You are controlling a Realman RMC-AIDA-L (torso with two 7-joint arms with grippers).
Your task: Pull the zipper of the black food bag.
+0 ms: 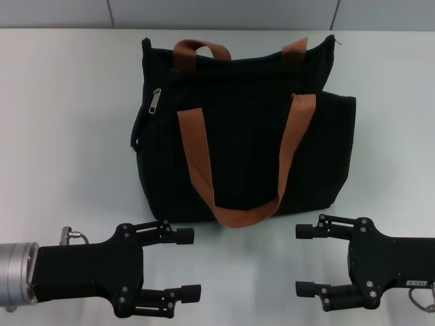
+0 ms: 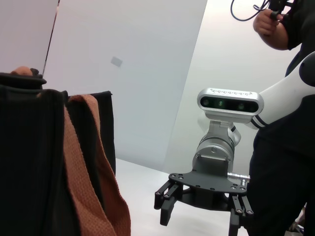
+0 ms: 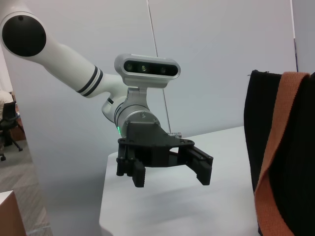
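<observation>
The black food bag [image 1: 245, 136] lies on the white table [image 1: 68, 136] with one rust-orange strap handle [image 1: 194, 163] facing me and the other at its far side. Its silver zipper [image 1: 155, 102] pull hangs near the bag's upper left corner. My left gripper [image 1: 188, 265] is open at the table's near left, in front of the bag and apart from it. At the near right my right gripper [image 1: 303, 260] is open too, clear of the bag. The left wrist view shows the bag's side [image 2: 29, 162] and the right gripper [image 2: 199, 216]. The right wrist view shows the bag [image 3: 295, 196] and the left gripper [image 3: 171, 176].
Bare white table surrounds the bag on both sides, and a grey wall [image 1: 224, 13] runs behind it. A person [image 2: 280, 24] in dark clothes stands beyond the right arm in the left wrist view.
</observation>
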